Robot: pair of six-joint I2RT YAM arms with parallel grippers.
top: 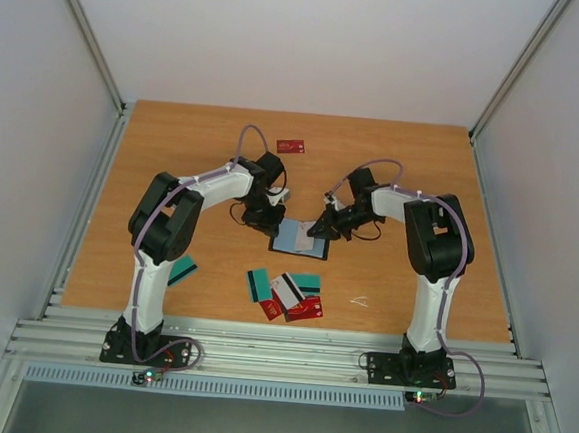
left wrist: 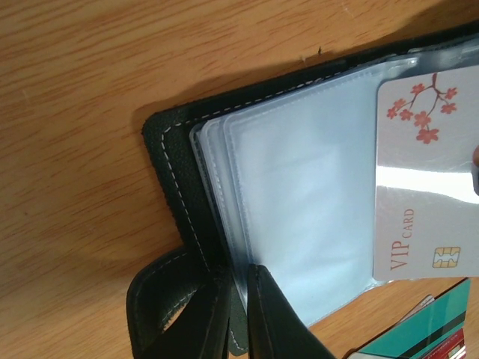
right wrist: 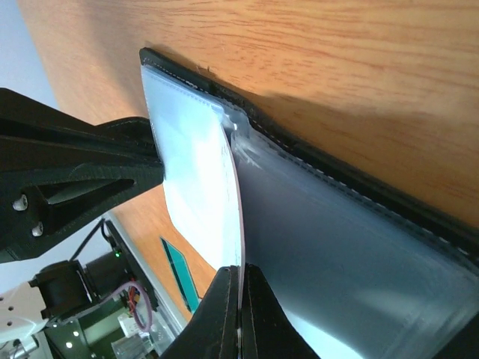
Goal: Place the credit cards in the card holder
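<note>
The card holder (top: 290, 239) lies open on the table, black outside with pale bluish sleeves (left wrist: 299, 194). My left gripper (left wrist: 239, 280) is shut on the holder's left edge beside its clasp tab (left wrist: 161, 299); it also shows in the top view (top: 269, 218). My right gripper (right wrist: 239, 273) is shut on a white VIP card with red blossoms (left wrist: 423, 187) and holds it on edge (right wrist: 213, 194) over the sleeves, its far end at a sleeve mouth. This gripper shows in the top view (top: 321, 229). Whether the card is inside the sleeve I cannot tell.
Several loose cards lie in front of the holder: teal (top: 258, 284), white and red (top: 285, 294), teal (top: 307, 282), red (top: 305, 311). Another teal card (top: 182, 271) lies by the left arm. A red card (top: 291, 145) lies far back. A small white scrap (top: 360, 301) lies front right.
</note>
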